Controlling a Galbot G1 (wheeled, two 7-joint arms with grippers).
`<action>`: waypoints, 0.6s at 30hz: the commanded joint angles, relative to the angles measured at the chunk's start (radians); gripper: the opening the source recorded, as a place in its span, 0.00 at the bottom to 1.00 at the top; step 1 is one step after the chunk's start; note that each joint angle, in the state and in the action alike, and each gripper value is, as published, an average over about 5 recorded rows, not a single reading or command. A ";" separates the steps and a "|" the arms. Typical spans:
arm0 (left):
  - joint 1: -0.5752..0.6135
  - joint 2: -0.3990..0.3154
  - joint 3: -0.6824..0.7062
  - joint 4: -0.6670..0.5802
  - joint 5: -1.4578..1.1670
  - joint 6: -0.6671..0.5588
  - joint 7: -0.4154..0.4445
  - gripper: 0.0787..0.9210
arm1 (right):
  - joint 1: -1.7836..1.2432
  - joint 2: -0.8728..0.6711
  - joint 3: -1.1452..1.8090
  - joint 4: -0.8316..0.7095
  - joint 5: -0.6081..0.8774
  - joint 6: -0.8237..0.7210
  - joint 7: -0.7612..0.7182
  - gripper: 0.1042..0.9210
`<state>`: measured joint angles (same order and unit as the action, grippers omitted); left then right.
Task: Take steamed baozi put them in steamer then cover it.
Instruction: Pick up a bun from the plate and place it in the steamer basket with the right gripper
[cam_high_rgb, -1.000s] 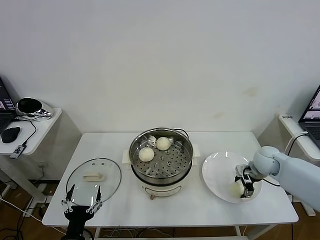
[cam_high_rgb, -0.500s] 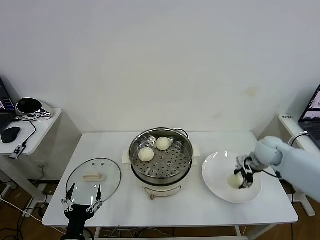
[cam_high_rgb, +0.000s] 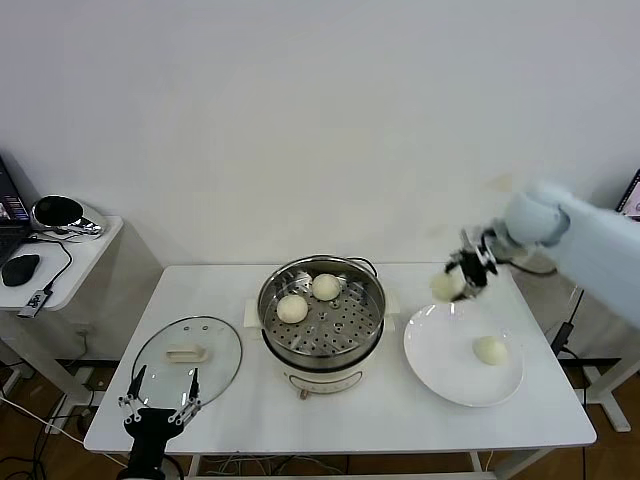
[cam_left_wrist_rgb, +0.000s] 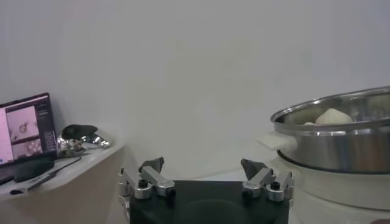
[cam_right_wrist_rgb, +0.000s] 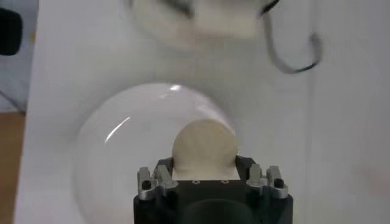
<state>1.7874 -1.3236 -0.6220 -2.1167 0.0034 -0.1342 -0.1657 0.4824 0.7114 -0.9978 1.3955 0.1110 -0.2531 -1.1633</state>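
The steamer (cam_high_rgb: 375, 300) stands uncovered at the table's middle with two baozi (cam_high_rgb: 292, 309) (cam_high_rgb: 326, 287) on its perforated tray. My right gripper (cam_high_rgb: 462, 274) is shut on a third baozi (cam_high_rgb: 446, 285), held in the air above the far rim of the white plate (cam_high_rgb: 440, 355). In the right wrist view that baozi (cam_right_wrist_rgb: 204, 145) fills the right gripper (cam_right_wrist_rgb: 204, 163), over the plate (cam_right_wrist_rgb: 116, 152). Another baozi (cam_high_rgb: 489, 350) lies on the plate. The glass cover (cam_high_rgb: 215, 350) lies flat at the front left. My left gripper (cam_high_rgb: 160, 395) (cam_left_wrist_rgb: 203, 167) waits open at the table's front edge beside the cover.
A side table (cam_high_rgb: 85, 255) at the left carries a mouse (cam_high_rgb: 21, 268) and a shiny metal object (cam_high_rgb: 60, 213). A laptop (cam_high_rgb: 630, 205) stands at the far right. From the left wrist, the steamer (cam_left_wrist_rgb: 341, 137) rises close by.
My right gripper shut on a baozi on the plate and lifted it up and back toward the steamer side. One baozi stays on the plate. The left arm has held still.
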 joint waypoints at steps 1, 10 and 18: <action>-0.001 0.000 -0.006 0.000 -0.005 0.000 0.000 0.88 | 0.248 0.176 -0.120 0.007 0.123 0.041 -0.007 0.64; 0.000 -0.006 -0.024 -0.002 -0.014 0.001 -0.002 0.88 | 0.181 0.388 -0.229 0.026 0.146 0.219 0.039 0.64; 0.003 -0.015 -0.035 0.003 -0.017 -0.002 -0.002 0.88 | 0.104 0.493 -0.286 -0.015 0.008 0.420 0.051 0.65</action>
<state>1.7900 -1.3382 -0.6548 -2.1180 -0.0129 -0.1355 -0.1678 0.5964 1.0695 -1.2139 1.3933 0.1709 0.0049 -1.1230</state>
